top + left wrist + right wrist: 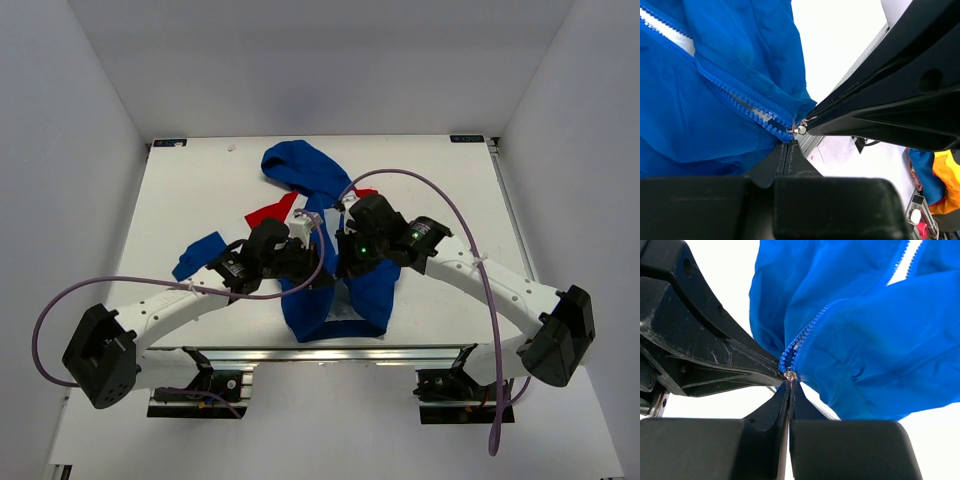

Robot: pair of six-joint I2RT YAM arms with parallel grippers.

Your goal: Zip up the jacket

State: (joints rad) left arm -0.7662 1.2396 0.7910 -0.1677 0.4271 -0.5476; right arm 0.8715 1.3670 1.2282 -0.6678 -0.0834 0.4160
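bare counter (190, 190) lies open left of the jacket (330, 300), which sprawls mid-counter with its hem at the near edge. the left tool (789, 144) reaches in, pinched tight on the jacket at the zipper's (735, 95) foot. the right tool (789, 382), angled in opposite, is closed on the metal slider (789, 374). only the wrist views show these grips; overhead, the arms hide them.

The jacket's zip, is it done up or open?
Open, where visible: beyond the slider the jacket's two rows of teeth stand apart, white showing between them.
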